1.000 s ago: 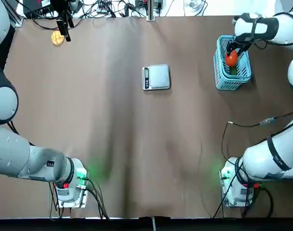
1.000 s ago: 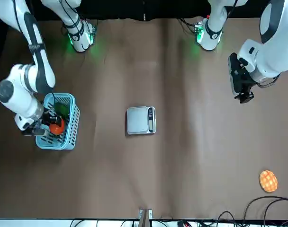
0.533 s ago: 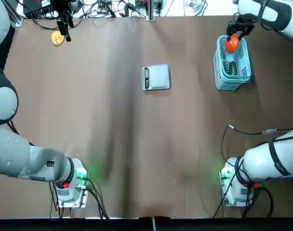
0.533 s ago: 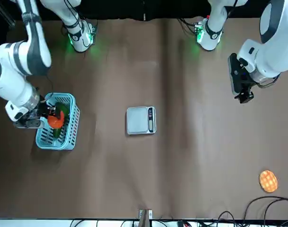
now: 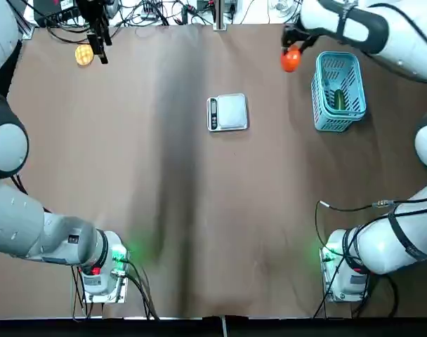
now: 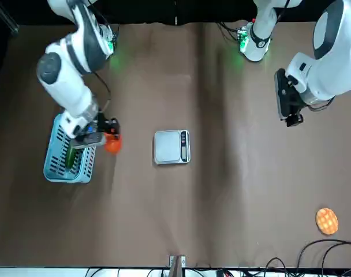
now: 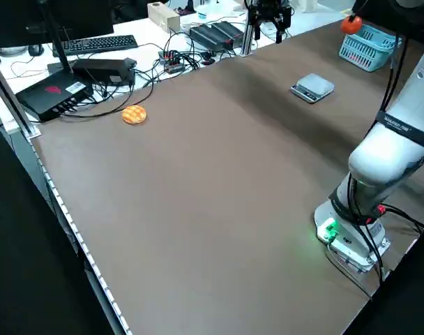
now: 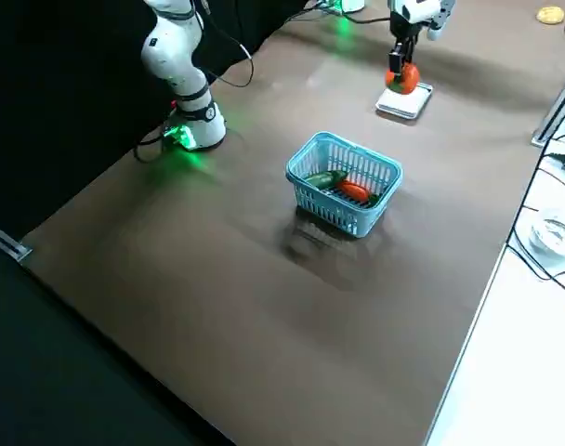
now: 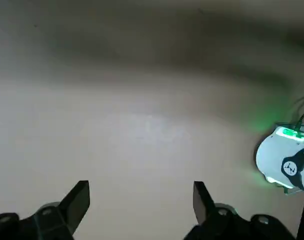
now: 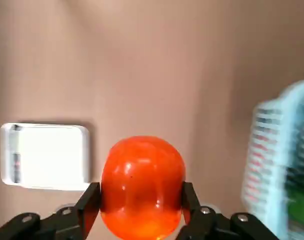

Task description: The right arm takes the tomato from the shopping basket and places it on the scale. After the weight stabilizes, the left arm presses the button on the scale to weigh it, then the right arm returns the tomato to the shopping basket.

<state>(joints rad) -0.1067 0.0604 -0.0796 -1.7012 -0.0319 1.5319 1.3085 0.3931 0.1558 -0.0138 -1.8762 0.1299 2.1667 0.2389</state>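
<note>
Carrying tomato [image 5: 290,61] out of basket [image 5: 338,91], right tool [image 5: 291,57] now nearer scale [image 5: 228,112]

Both arms, the right arm [image 5: 368,31] and the left arm [image 5: 10,140], are glossy white with rounded segments and grey rings at the joints. Each base [image 5: 101,270] is a white cylinder glowing green, with a small red mark and black cables trailing off. The grippers [image 9: 137,210] are black, with angular fingers [image 9: 77,197] and visible screws.

Overhead and front views share the scale [image 5: 228,112].
</note>
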